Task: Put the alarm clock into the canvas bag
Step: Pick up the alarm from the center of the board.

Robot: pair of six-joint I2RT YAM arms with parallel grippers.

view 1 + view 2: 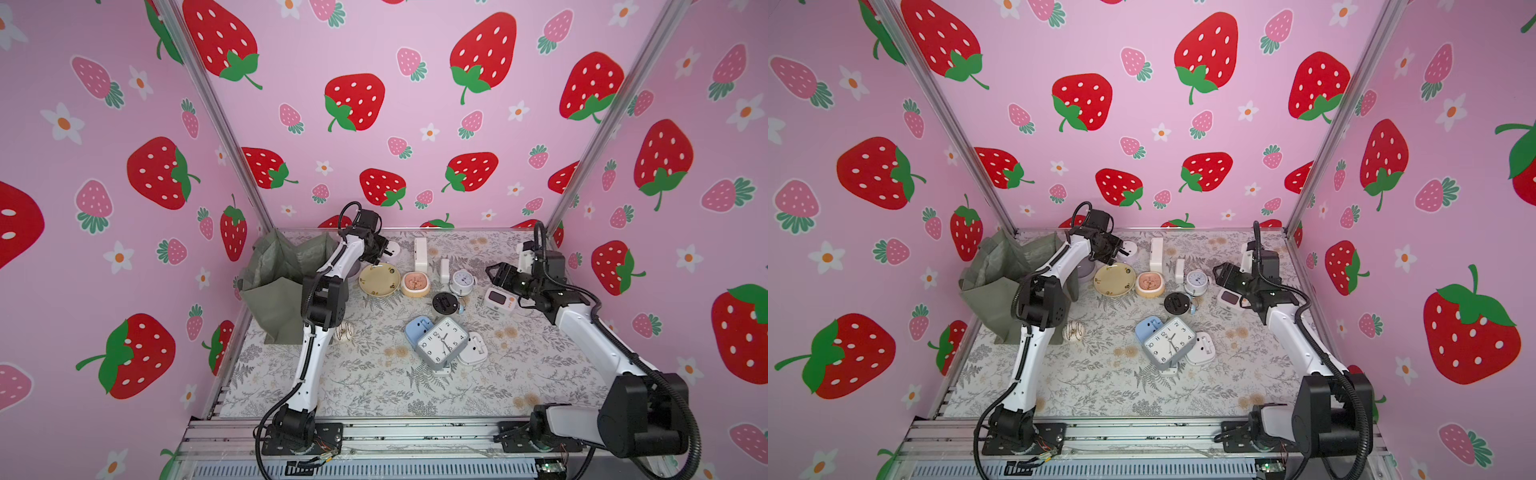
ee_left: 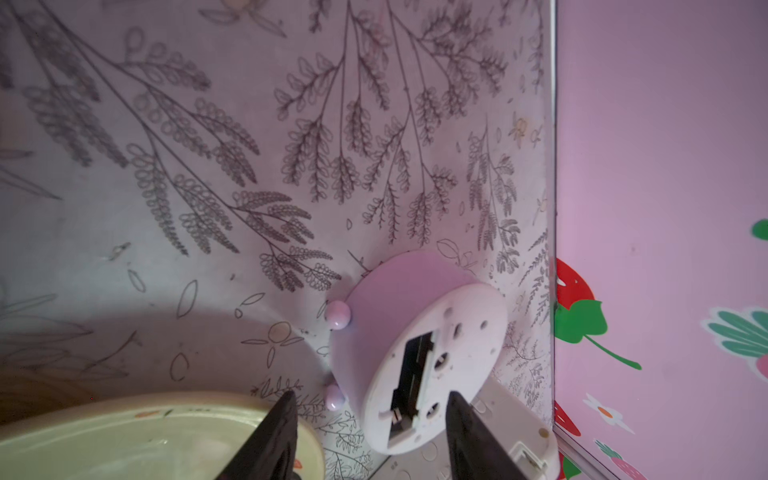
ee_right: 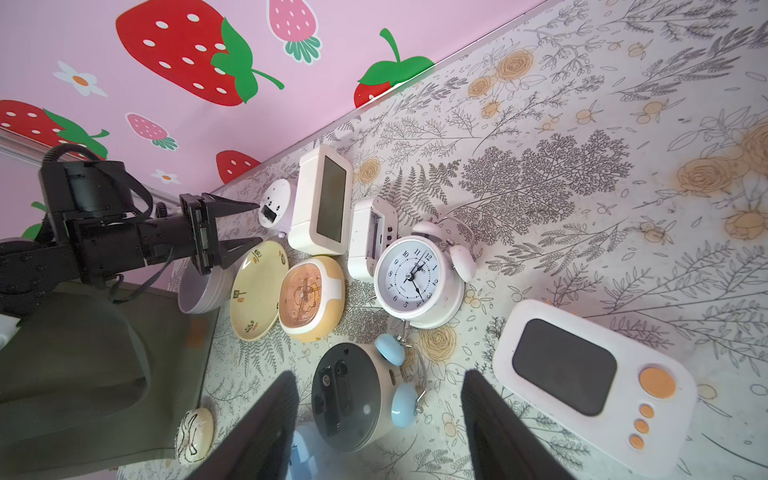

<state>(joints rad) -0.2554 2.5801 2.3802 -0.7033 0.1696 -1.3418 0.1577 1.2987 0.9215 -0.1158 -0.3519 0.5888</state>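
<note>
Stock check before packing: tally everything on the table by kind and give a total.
Clocks: 10
Plate: 1
Bowl: 1
Doughnut: 1
Canvas bag: 1
Total: 14

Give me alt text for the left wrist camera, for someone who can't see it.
The open left gripper frames a small round pale clock, its back showing an uncovered battery bay, on a fern-print cloth near a yellow plate.
</note>
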